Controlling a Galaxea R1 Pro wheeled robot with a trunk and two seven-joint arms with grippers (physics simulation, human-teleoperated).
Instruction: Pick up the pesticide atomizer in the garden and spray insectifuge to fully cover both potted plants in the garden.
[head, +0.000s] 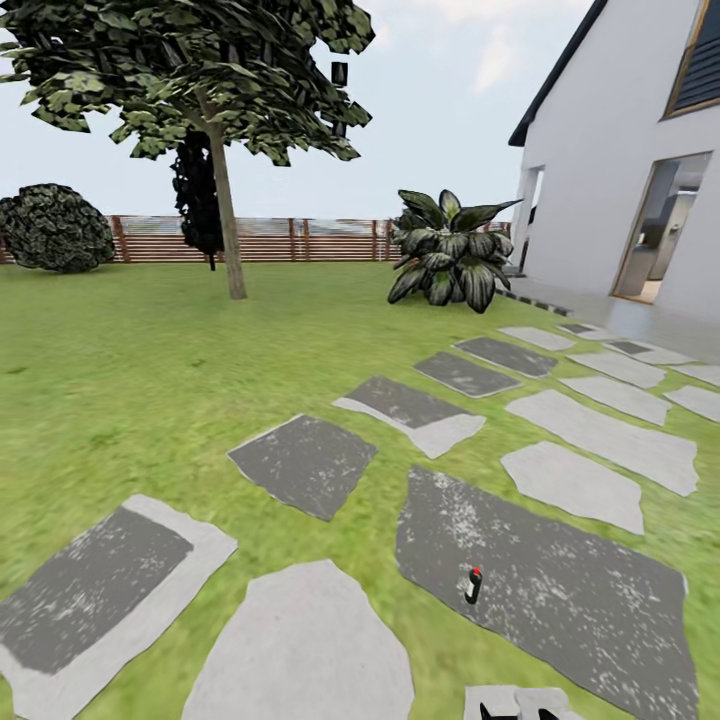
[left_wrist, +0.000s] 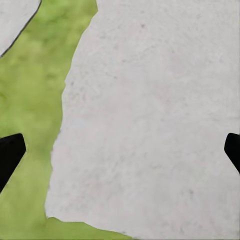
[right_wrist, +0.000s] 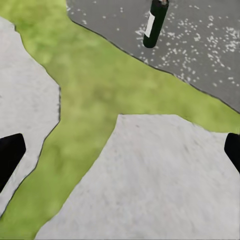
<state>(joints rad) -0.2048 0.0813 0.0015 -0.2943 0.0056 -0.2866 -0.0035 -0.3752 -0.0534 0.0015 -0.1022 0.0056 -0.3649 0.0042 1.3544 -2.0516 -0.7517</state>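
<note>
Pesticide atomizer (head: 474, 585) stands upright, ungrasped, on the dark stepping stone (head: 560, 590) at lower right of the head view. Left gripper (left_wrist: 120, 150) and right gripper (right_wrist: 120, 150) spread, empty. Pickup and spraying outstanding.

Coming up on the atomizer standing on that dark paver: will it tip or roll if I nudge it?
Probably tips easily: the pesticide atomizer stands upright, tall and slim on a narrow base. Once down, its round body would likely roll on the flat dark stepping stone. It looks rigid, possibly slick, so close the right hand squarely across the body.
</note>
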